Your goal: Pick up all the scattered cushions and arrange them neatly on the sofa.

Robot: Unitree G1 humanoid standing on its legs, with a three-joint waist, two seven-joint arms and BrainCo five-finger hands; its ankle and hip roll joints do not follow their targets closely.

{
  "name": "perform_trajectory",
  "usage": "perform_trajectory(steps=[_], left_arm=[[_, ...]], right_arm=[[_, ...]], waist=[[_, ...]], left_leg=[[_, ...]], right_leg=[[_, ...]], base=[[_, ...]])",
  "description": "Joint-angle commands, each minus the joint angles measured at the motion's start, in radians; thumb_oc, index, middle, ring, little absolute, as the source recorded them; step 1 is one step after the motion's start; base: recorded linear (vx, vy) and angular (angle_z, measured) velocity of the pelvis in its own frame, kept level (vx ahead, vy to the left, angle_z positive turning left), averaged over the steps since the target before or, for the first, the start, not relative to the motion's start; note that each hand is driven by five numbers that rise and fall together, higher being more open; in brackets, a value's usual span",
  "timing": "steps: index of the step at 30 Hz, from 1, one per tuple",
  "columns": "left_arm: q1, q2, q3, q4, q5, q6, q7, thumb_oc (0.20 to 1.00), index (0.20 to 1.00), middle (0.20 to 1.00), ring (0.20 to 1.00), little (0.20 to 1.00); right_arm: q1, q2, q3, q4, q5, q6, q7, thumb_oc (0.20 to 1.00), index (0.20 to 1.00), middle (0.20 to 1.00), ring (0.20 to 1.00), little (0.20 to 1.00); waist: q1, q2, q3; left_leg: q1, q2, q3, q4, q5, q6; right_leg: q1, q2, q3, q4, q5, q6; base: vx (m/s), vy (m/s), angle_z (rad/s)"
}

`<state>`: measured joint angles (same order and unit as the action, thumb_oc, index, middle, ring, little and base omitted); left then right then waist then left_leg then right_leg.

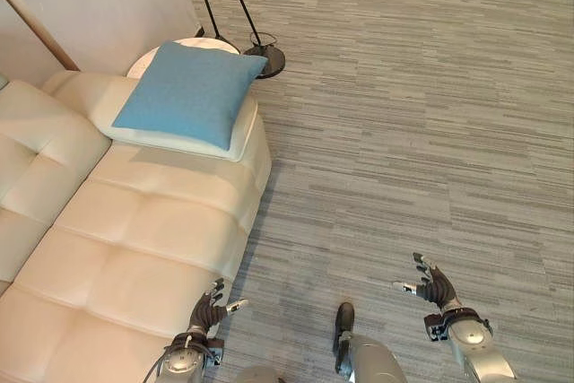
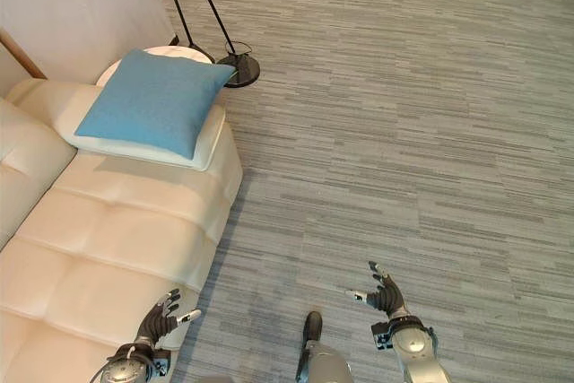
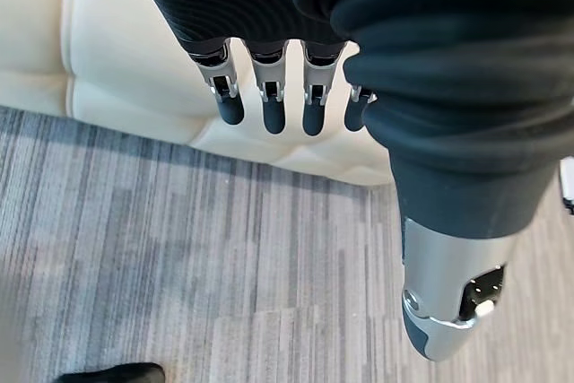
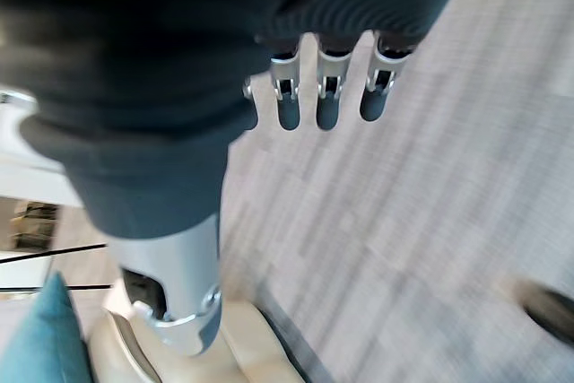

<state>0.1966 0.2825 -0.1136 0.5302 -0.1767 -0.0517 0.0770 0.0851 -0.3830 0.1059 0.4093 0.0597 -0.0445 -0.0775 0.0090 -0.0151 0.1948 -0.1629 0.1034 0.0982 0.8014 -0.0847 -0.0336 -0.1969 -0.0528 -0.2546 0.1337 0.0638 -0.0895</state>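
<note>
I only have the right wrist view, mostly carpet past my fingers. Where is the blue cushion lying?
Observer: The blue cushion lies flat on the far end of the cream sofa, on the armrest.
Operator: Is my left hand holding anything?
Observer: No. The left hand hangs open and empty over the sofa's front edge.
Operator: What stands behind that cushion?
Observer: A floor lamp's round black base sits on the carpet just past the sofa's end.

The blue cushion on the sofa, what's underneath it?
The blue cushion lies on a cream cushion, itself on the sofa. A round white table shows past it. The cream cushion's middle is covered.
</note>
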Motion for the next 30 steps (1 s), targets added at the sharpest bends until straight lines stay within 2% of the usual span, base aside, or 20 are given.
perform_trajectory(steps=[1,3,4,7,8,9,10,14,15,17,18,19,20,22,23,24,25,26,27,30], left_arm=[[-0.039,0.038,0.014,-0.08,-0.017,-0.04,-0.005,1.0,1.0,1.0,1.0,1.0],[-0.037,0.037,0.013,-0.075,-0.014,-0.042,-0.005,1.0,1.0,1.0,1.0,1.0],[-0.034,0.034,0.01,-0.069,-0.004,-0.039,-0.004,1.0,1.0,1.0,1.0,1.0],[-0.024,0.033,0.017,-0.074,0.01,-0.032,0.005,1.0,1.0,1.0,1.0,1.0],[-0.023,0.034,0.02,-0.076,0.012,-0.029,0.008,1.0,1.0,1.0,1.0,1.0],[-0.023,0.034,0.02,-0.076,0.012,-0.029,0.008,1.0,1.0,1.0,1.0,1.0],[-0.023,0.034,0.024,-0.076,0.017,-0.025,0.013,1.0,1.0,1.0,1.0,1.0],[-0.006,0.038,0.043,-0.091,0.02,-0.021,0.012,1.0,1.0,1.0,1.0,1.0],[0.001,0.044,0.05,-0.094,0.022,-0.016,0.011,1.0,1.0,1.0,1.0,1.0],[0.002,0.051,0.048,-0.096,0.024,-0.015,0.011,1.0,1.0,1.0,1.0,1.0],[0.003,0.052,0.048,-0.096,0.024,-0.015,0.011,1.0,1.0,1.0,1.0,1.0],[-0.006,0.066,0.048,-0.093,0.028,-0.011,0.014,1.0,1.0,1.0,1.0,1.0],[-0.006,0.067,0.048,-0.093,0.028,-0.011,0.014,1.0,1.0,1.0,1.0,1.0],[-0.017,0.078,0.053,-0.1,0.019,-0.013,0.024,1.0,1.0,1.0,1.0,1.0],[-0.021,0.085,0.057,-0.099,0.014,-0.014,0.031,1.0,1.0,1.0,1.0,1.0],[-0.022,0.085,0.059,-0.099,0.014,-0.014,0.031,1.0,1.0,1.0,1.0,1.0],[-0.021,0.087,0.061,-0.102,0.012,-0.017,0.034,1.0,1.0,1.0,1.0,1.0],[-0.01,0.078,0.067,-0.103,0.002,-0.023,0.035,1.0,1.0,1.0,1.0,1.0],[-0.007,0.074,0.067,-0.099,-0.002,-0.024,0.033,1.0,1.0,1.0,1.0,1.0],[-0.005,0.058,0.076,-0.082,-0.024,-0.028,0.04,1.0,1.0,1.0,1.0,1.0]], right_arm=[[-0.015,-0.052,-0.023,-0.082,0.022,-0.032,-0.016,1.0,1.0,1.0,1.0,1.0],[-0.009,-0.051,-0.032,-0.08,0.028,-0.034,-0.018,1.0,1.0,1.0,1.0,1.0],[0.005,-0.053,-0.05,-0.075,0.031,-0.031,-0.027,1.0,1.0,1.0,1.0,1.0],[0.021,-0.046,-0.068,-0.054,0.032,-0.031,-0.05,1.0,1.0,1.0,1.0,1.0],[0.025,-0.042,-0.073,-0.048,0.029,-0.028,-0.056,1.0,1.0,1.0,1.0,1.0],[0.025,-0.042,-0.073,-0.048,0.029,-0.028,-0.056,1.0,1.0,1.0,1.0,1.0],[0.034,-0.034,-0.08,-0.037,0.023,-0.026,-0.063,1.0,1.0,1.0,1.0,1.0],[0.05,-0.025,-0.081,-0.035,0.005,-0.015,-0.054,1.0,1.0,1.0,1.0,1.0],[0.054,-0.016,-0.075,-0.03,-0.003,-0.007,-0.044,1.0,1.0,1.0,1.0,1.0],[0.066,0.0,-0.07,-0.025,-0.01,-0.005,-0.035,1.0,1.0,1.0,1.0,1.0],[0.066,0.001,-0.07,-0.025,-0.01,-0.005,-0.035,1.0,1.0,1.0,1.0,1.0],[0.069,0.014,-0.062,-0.033,-0.014,-0.001,-0.021,1.0,1.0,1.0,1.0,1.0],[0.069,0.015,-0.062,-0.033,-0.014,-0.001,-0.021,1.0,1.0,1.0,1.0,1.0],[0.056,0.021,-0.042,-0.031,-0.024,-0.002,-0.016,1.0,1.0,1.0,1.0,1.0],[0.045,0.029,-0.028,-0.022,-0.028,-0.003,-0.018,1.0,1.0,1.0,1.0,1.0],[0.043,0.029,-0.027,-0.021,-0.028,-0.004,-0.018,1.0,1.0,1.0,1.0,1.0],[0.038,0.03,-0.022,-0.021,-0.029,-0.004,-0.015,1.0,1.0,1.0,1.0,1.0],[0.037,0.029,-0.02,-0.024,-0.025,-0.002,-0.006,1.0,1.0,1.0,1.0,1.0],[0.035,0.029,-0.021,-0.023,-0.02,-0.002,-0.003,1.0,1.0,1.0,1.0,1.0],[0.027,0.023,-0.024,-0.009,-0.003,-0.003,-0.008,1.0,1.0,1.0,1.0,1.0]], waist=[[-0.012,-0.004,0.04],[-0.006,-0.007,0.038],[0.004,-0.004,0.032],[0.025,0.018,0.021],[0.03,0.02,0.018],[0.03,0.019,0.019],[0.033,0.018,0.007],[0.042,0.012,-0.02],[0.054,-0.008,-0.041],[0.058,-0.038,-0.054],[0.059,-0.04,-0.055],[0.06,-0.063,-0.053],[0.061,-0.065,-0.054],[0.065,-0.059,-0.038],[0.068,-0.046,-0.022],[0.069,-0.04,-0.022],[0.068,-0.033,-0.015],[0.06,-0.004,-0.018],[0.052,0.004,-0.015],[0.024,0.003,0.01]], left_leg=[[0.006,0.035,0.071,-0.214,0.043,-0.017],[-0.023,0.015,0.087,-0.259,0.026,-0.013],[-0.062,-0.002,0.121,-0.4,0.021,-0.008],[-0.104,-0.015,0.141,-0.656,0.157,-0.038],[-0.112,-0.018,0.147,-0.713,0.174,-0.039],[-0.108,-0.02,0.147,-0.717,0.176,-0.039],[-0.135,-0.013,0.182,-0.79,0.177,-0.05],[-0.128,-0.009,0.244,-0.784,0.208,-0.044],[-0.145,-0.02,0.22,-0.7,0.202,-0.026],[-0.14,-0.05,0.197,-0.645,0.165,0.001],[-0.142,-0.052,0.198,-0.642,0.162,0.003],[-0.11,-0.091,0.179,-0.624,0.106,0.045],[-0.111,-0.093,0.181,-0.623,0.104,0.047],[-0.077,-0.116,0.158,-0.621,0.074,0.093],[-0.022,-0.129,0.131,-0.619,0.014,0.11],[-0.028,-0.118,0.14,-0.623,0.034,0.115],[0.009,-0.128,0.118,-0.622,-0.005,0.116],[0.065,-0.125,0.077,-0.663,0.005,0.113],[0.095,-0.128,0.054,-0.677,0.001,0.109],[0.172,-0.159,-0.026,-0.704,-0.025,0.092]], right_leg=[[0.084,-0.069,0.024,-0.032,-0.117,0.145],[0.106,-0.068,0.022,-0.04,-0.127,0.15],[0.156,-0.065,0.013,-0.051,-0.153,0.161],[0.238,-0.025,-0.002,-0.063,-0.198,0.169],[0.266,-0.019,-0.001,-0.065,-0.21,0.171],[0.268,-0.02,-0.001,-0.065,-0.211,0.171],[0.324,-0.015,-0.003,-0.063,-0.251,0.184],[0.389,-0.02,0.012,-0.039,-0.292,0.195],[0.422,-0.043,0.026,0.004,-0.302,0.209],[0.402,-0.083,0.035,0.107,-0.235,0.234],[0.399,-0.085,0.035,0.109,-0.237,0.236],[0.346,-0.128,0.055,0.273,-0.095,0.266],[0.343,-0.131,0.057,0.277,-0.096,0.268],[0.262,-0.158,0.075,0.422,0.069,0.269],[0.195,-0.201,0.079,0.511,0.066,0.275],[0.188,-0.195,0.071,0.507,0.078,0.263],[0.16,-0.229,0.053,0.514,0.031,0.257],[0.093,-0.193,0.031,0.427,-0.053,0.21],[0.061,-0.163,0.038,0.393,-0.091,0.205],[-0.011,-0.074,0.089,0.173,-0.098,0.218]], base=[[0.32,-0.147,0.01],[0.3,-0.051,0.05],[0.54,-0.062,-0.07],[0.51,-0.013,0.18],[0.33,0.002,0.0],[0.53,0.028,0.11],[0.55,0.051,0.15],[0.53,0.099,0.06],[0.79,0.209,-0.04],[0.55,0.193,0.06],[0.45,0.255,0.15],[0.28,0.183,0.07],[0.41,0.269,0.24],[0.36,0.194,0.39],[0.29,0.132,0.48],[0.39,0.107,0.52],[0.41,0.057,0.64],[0.6,0.055,0.6],[0.54,-0.006,0.73],[0.42,-0.089,0.93]])
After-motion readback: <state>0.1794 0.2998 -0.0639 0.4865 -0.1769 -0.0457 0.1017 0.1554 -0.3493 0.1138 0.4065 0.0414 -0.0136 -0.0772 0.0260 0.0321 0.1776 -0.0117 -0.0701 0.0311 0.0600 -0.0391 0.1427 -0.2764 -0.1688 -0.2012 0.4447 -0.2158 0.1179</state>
